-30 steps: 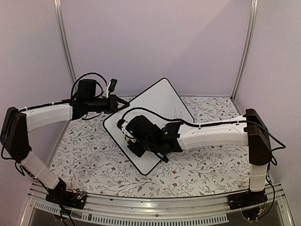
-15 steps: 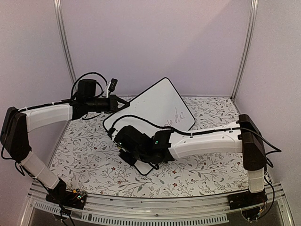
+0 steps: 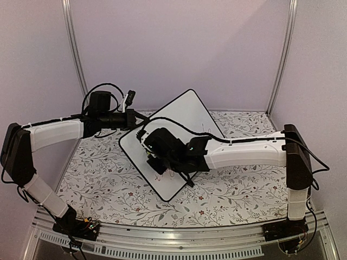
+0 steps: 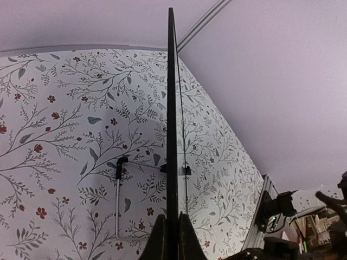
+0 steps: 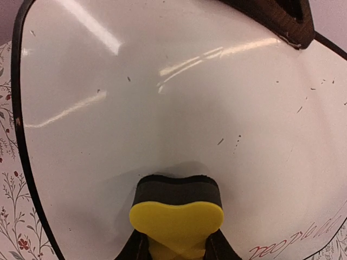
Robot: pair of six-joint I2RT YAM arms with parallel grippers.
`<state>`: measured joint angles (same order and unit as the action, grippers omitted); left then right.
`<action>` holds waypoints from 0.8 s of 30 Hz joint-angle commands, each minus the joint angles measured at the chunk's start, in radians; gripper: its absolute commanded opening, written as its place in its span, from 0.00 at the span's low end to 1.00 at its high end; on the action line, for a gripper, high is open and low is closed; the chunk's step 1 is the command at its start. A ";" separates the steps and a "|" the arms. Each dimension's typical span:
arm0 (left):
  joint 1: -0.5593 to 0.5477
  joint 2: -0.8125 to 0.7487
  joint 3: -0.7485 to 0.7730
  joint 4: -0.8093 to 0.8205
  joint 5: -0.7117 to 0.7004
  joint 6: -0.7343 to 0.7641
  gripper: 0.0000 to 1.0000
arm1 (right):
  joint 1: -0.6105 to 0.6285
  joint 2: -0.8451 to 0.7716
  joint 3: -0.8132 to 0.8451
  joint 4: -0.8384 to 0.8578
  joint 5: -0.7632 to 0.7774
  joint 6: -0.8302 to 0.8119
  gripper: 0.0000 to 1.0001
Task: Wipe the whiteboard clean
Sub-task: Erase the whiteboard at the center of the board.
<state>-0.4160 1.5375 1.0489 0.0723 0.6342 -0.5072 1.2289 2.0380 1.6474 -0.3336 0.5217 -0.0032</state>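
The whiteboard [image 3: 184, 116] stands tilted on the floral table, white with a thin black frame. My left gripper [image 3: 135, 119] is shut on its upper left edge; in the left wrist view the board [image 4: 172, 108] shows edge-on between the jaws of my left gripper [image 4: 172, 238]. My right gripper [image 3: 157, 160] is shut on a yellow eraser [image 5: 177, 216] with a black felt pad, pressed against the board's face [image 5: 162, 97]. Red handwriting [image 5: 295, 241] remains at the lower right of the right wrist view. A few small dark specks dot the face.
The floral tablecloth [image 3: 103, 179] covers the table. Purple walls and metal corner posts [image 3: 73, 49] enclose the cell. A thin wire stand [image 4: 118, 200] shows behind the board. A metal rail [image 3: 173, 238] runs along the near edge.
My right gripper with the eraser swept down and left across the board, then came back up and right toward the board's middle. The left arm has not moved.
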 commanded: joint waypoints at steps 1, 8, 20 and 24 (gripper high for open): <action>-0.013 -0.024 0.007 0.044 0.032 0.017 0.00 | 0.005 -0.094 -0.061 0.157 -0.064 -0.052 0.00; -0.013 -0.019 0.008 0.044 0.032 0.017 0.00 | 0.058 -0.078 -0.133 0.283 -0.065 -0.060 0.00; -0.013 -0.023 0.007 0.044 0.035 0.018 0.00 | 0.065 -0.043 -0.199 0.324 -0.093 -0.001 0.00; -0.014 -0.025 0.007 0.044 0.032 0.016 0.00 | 0.064 -0.036 -0.221 0.326 -0.103 0.000 0.00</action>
<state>-0.4160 1.5375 1.0489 0.0723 0.6338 -0.5095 1.2953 1.9739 1.4536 -0.0380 0.4347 -0.0193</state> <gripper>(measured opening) 0.029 0.261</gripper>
